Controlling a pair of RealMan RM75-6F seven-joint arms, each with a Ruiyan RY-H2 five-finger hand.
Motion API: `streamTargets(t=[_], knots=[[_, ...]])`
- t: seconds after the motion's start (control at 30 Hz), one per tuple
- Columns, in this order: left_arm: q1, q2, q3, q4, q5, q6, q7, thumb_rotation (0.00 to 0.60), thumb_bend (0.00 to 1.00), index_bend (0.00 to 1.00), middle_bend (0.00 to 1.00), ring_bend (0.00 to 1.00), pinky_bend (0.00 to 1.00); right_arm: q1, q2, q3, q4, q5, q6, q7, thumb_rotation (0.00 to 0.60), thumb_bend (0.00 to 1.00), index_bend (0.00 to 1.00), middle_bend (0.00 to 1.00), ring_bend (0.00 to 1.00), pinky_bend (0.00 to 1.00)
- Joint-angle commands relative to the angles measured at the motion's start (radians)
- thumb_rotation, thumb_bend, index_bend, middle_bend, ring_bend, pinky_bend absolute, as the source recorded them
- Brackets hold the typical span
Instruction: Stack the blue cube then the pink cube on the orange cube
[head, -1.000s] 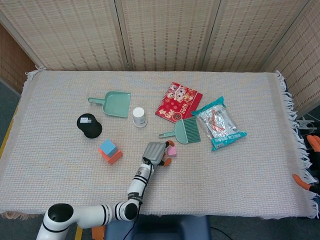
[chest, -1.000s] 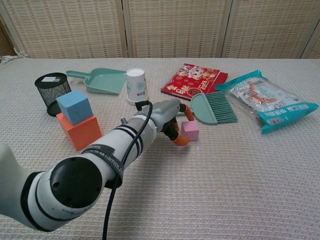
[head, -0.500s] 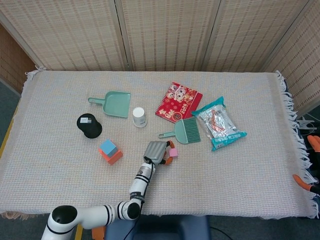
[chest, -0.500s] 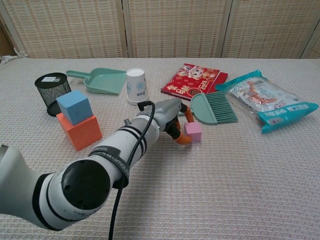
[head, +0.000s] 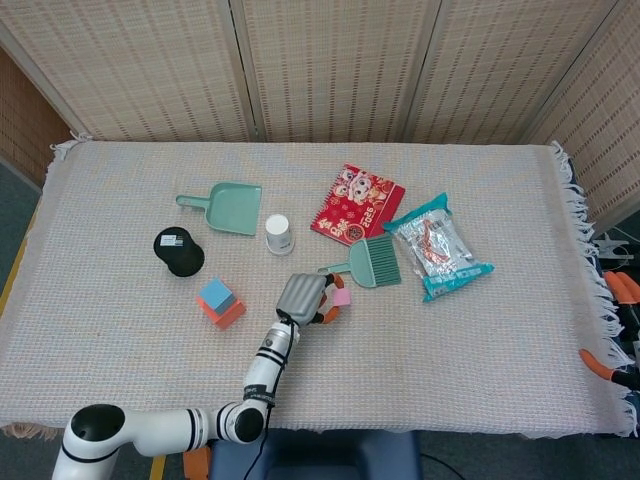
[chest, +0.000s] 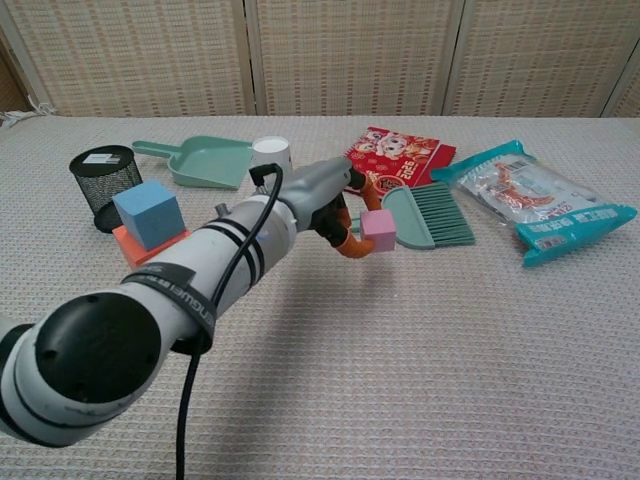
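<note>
I hold the pink cube (chest: 379, 229) pinched in my left hand (chest: 335, 205), lifted a little off the desk (head: 480, 330), just in front of the small green brush (chest: 425, 215); the right hand I see at the right edge of the head view. The blue cube (chest: 148, 213) already sits on the orange cube (head: 229, 314), so I judge that only the pink one is left to place. The stack lies to the left of my hand, well apart, near the black mesh cup (head: 179, 251); the coming move must carry the pink cube leftward and high enough to come down on top of the blue one.
</note>
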Motion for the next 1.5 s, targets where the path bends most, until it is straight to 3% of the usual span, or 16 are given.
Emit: streamTargets(t=[0.03,0.33,0.57,0.73,1.0,1.2,1.5], knots=[[0.042,0.12,0.0,-0.177,-0.014,0.081,0.107,0.6,0.35,0.49,1.0,1.0,1.0,0.006,-0.005,-0.001,-0.004,0.002,-0.012,-0.015,0.6,0.09,0.0,0.0,0.0,0.0],[0.101,0.307,0.019,-0.427,-0.071,0.221,0.285,0.6,0.35,0.49,1.0,1.0,1.0,0.007,-0.008,-0.003,-0.019,0.003,-0.015,-0.041,0.6,0.09,0.0,0.0,0.0,0.0],[0.186,0.47,0.042,-0.595,-0.136,0.239,0.249,0.6,0.35,0.49,1.0,1.0,1.0,0.012,-0.018,-0.005,-0.022,0.007,-0.026,-0.066,0.6,0.09,0.0,0.0,0.0,0.0],[0.218,0.56,0.069,-0.649,-0.161,0.22,0.223,0.6,0.35,0.49,1.0,1.0,1.0,0.02,-0.026,-0.005,-0.031,0.017,-0.044,-0.095,0.6,0.09,0.0,0.0,0.0,0.0],[0.232,0.57,0.081,-0.668,-0.183,0.314,0.238,0.6,0.35,0.5,1.0,1.0,1.0,0.024,-0.031,-0.004,-0.034,0.025,-0.052,-0.116,0.6,0.09,0.0,0.0,0.0,0.0],[0.234,0.577,0.053,-0.724,-0.259,0.405,0.273,0.6,0.35,0.52,1.0,1.0,1.0,0.028,-0.029,-0.004,-0.032,0.026,-0.059,-0.111,0.6,0.09,0.0,0.0,0.0,0.0],[0.242,0.59,0.053,-0.752,-0.318,0.429,0.268,0.6,0.35,0.52,1.0,1.0,1.0,0.027,-0.025,-0.006,-0.035,0.028,-0.059,-0.106,0.6,0.09,0.0,0.0,0.0,0.0]])
